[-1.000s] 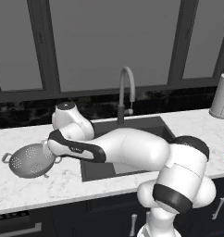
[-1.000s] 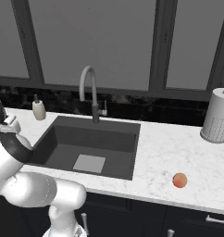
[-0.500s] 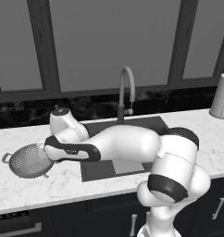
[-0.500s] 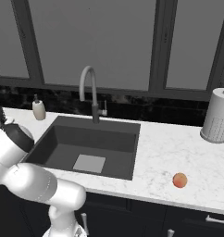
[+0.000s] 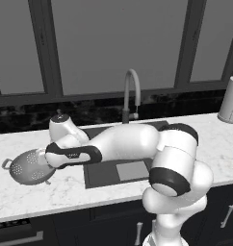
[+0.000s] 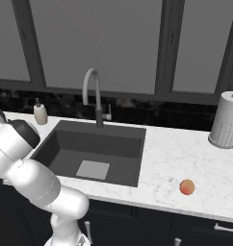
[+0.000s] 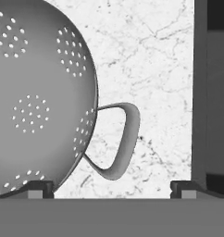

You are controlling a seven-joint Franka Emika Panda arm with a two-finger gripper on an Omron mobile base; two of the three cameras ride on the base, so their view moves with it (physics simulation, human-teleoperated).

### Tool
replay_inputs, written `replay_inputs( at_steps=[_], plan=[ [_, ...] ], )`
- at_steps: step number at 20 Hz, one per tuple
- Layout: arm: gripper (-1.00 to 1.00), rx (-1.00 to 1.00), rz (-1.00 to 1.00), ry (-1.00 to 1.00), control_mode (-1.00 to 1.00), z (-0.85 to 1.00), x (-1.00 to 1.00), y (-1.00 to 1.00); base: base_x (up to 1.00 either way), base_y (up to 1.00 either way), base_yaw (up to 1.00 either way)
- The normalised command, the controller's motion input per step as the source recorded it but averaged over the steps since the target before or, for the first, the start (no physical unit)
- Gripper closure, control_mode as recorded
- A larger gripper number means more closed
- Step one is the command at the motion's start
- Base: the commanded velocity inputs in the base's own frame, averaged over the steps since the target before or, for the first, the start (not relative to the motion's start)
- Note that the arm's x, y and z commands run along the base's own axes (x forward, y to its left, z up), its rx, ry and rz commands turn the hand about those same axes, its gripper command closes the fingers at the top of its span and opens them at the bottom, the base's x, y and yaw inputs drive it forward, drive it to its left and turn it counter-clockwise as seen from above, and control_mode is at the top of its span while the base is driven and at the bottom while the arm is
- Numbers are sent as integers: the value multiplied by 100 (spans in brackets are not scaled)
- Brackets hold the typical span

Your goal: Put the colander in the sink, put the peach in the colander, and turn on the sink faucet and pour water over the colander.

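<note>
The colander (image 5: 28,166) sits on the bench (image 5: 51,197) near its left end, just left of the sink (image 5: 130,169), with one loop handle sticking out toward the left end of the bench and the other toward the sink. In the hand view the colander (image 7: 40,97) takes up the left side, its sink-side loop handle standing out over the white marble, and the gripper (image 7: 111,189) hangs above that handle with its two dark fingertips (image 7: 37,187) set wide apart, one over the bowl's rim and the other by the edge of the sink (image 7: 211,92); the handle lies between them and nothing is held. In the left base view the arm reaches from the lower right across the front of the sink to the colander, its hand covering the bowl's right side. The sink (image 6: 92,151) is sunk into the bench with a lighter square at its bottom. The faucet (image 6: 94,98) stands at the middle of the sink's back edge, its spout arched toward the basin. A small beige soap bottle (image 6: 40,113) stands on the bench by the sink's back left corner. The peach (image 6: 187,187) lies near the front edge of the bench (image 6: 186,158), well to the right of the sink, and a paper towel roll (image 6: 226,120) stands toward the back right end.
</note>
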Motion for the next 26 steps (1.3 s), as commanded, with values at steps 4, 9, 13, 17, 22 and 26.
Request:
replay_inputs(
  at_steps=[4, 9, 13, 17, 22, 26],
  plan=[
    [-100, 0, 0, 0, -100, -14, 0, 7, 0, 0, 0],
    [-100, 0, 0, 0, -100, -9, 8, 6, 0, 0, 0],
    [-100, 0, 0, 0, -100, -8, 22, 6, 0, 0, 0],
    [-100, 0, 0, 0, -100, -4, 15, 1, 0, 0, 0],
    [-100, 0, 0, 0, -100, -6, 5, 5, 0, 0, 0],
    [-100, 0, 0, 0, -100, -19, 6, 11, 0, 0, 0]
  ],
)
